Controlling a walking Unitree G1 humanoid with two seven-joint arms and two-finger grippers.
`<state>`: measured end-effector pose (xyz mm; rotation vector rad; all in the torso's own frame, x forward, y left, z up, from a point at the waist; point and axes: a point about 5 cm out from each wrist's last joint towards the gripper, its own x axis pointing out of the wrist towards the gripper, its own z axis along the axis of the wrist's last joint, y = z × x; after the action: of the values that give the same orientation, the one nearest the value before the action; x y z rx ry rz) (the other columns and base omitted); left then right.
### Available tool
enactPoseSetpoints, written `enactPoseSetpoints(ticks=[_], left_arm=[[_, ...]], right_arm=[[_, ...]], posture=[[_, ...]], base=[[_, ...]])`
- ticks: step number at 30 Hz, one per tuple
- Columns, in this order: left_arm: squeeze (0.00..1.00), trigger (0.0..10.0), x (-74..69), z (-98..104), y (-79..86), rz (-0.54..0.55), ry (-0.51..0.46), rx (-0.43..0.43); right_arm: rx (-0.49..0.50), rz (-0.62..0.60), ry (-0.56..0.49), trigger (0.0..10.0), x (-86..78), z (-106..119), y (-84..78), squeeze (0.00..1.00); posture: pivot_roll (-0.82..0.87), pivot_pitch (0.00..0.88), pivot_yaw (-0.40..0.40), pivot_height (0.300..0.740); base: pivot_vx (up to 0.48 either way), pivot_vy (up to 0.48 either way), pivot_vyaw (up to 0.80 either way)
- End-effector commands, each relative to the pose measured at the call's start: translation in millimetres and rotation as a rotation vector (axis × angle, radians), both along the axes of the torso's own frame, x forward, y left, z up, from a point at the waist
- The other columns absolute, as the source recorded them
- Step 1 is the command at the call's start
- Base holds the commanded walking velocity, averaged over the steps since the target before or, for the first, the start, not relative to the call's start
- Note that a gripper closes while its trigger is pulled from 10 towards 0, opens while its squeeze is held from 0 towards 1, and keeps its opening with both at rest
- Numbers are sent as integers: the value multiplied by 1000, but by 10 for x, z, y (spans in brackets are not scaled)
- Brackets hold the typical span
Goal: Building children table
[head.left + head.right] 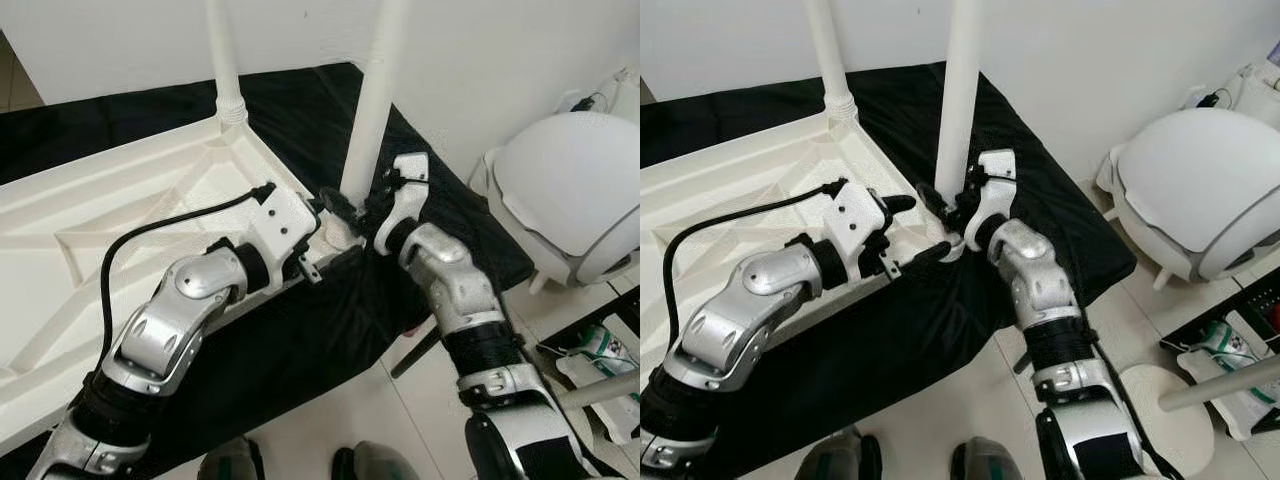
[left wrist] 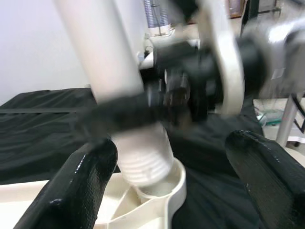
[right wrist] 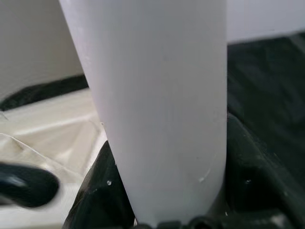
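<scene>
R gripper (image 1: 952,205) clamps leg (image 1: 962,90); top cut off.

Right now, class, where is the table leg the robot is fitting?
The table leg is upright just above the near corner socket of the upturned tabletop, gripped by the right gripper, left gripper beside it.

Head eyes look down; wrists (very near) share the leg (image 3: 157,105).

Both arms reached forward, grippers meeting at one spot

The left gripper (image 2: 171,176) had its two black fingers (image 2: 76,186) spread wide apart, wrist level, silver forearm bent at the elbow. The right gripper (image 1: 952,205) had its fingers clamped on the white leg (image 3: 157,95), forearm angled up from the lower right
</scene>
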<state>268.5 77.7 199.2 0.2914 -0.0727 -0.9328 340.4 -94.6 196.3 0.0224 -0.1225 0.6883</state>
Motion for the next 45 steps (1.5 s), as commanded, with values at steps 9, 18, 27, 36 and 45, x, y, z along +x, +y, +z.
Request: enactPoseSetpoints(ticks=[9, 18, 27, 36, 45], left_arm=[[0, 10000, 60, 63, 0, -21, -16, -19], [1000, 10000, 204, 319, 150, -2, 21, -218], [0, 10000, 281, 501, 52, -26, 48, -310], [0, 10000, 235, 736, -294, -202, 100, -444], [0, 10000, 392, 803, -524, -127, 79, -405]], right_arm=[[46, -12, -127, 10000, 11, 365, -152, 0], [-220, -113, -66, 10000, 131, 68, -651, 0], [-283, -20, -58, 10000, 61, -30, -611, 0], [-272, 39, -85, 10000, 101, -1, -478, 0], [-281, 75, -115, 10000, 119, 21, -389, 0]], posture=[[-20, 11, -23, 740], [-15, 6, -31, 740], [-10, 0, -36, 740], [-13, 0, -29, 740], [-20, 0, -26, 740]], base=[[0, 0, 0], [0, 0, 0], [0, 0, 0], [0, 0, 0], [0, 0, 0]])
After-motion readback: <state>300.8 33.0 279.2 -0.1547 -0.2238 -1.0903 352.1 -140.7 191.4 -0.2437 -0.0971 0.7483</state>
